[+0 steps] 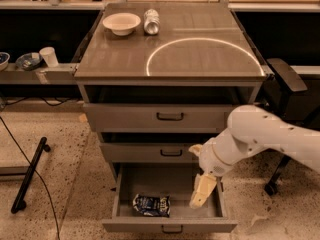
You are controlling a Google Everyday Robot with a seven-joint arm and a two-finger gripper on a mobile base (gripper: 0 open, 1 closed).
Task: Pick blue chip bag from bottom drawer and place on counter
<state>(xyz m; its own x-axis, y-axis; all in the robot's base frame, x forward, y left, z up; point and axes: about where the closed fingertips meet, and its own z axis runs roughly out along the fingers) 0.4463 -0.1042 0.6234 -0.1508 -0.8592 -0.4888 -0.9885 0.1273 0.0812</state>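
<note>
The blue chip bag (pixel 151 205) lies flat in the open bottom drawer (pixel 169 226), left of centre near the front panel. My gripper (pixel 202 192) hangs from the white arm over the right part of the drawer tray, to the right of the bag and apart from it. It holds nothing that I can see. The counter (pixel 200 59) is the glossy grey-brown cabinet top with a bright ring-shaped reflection.
A white bowl (pixel 121 23) and a silver can (pixel 151 22) are at the counter's back left. Two taller drawers (pixel 170 117) are above the open one. A pale bench with cups (pixel 48 56) is at left, a dark pole (pixel 30 174) on the floor, a chair (pixel 284 79) at right.
</note>
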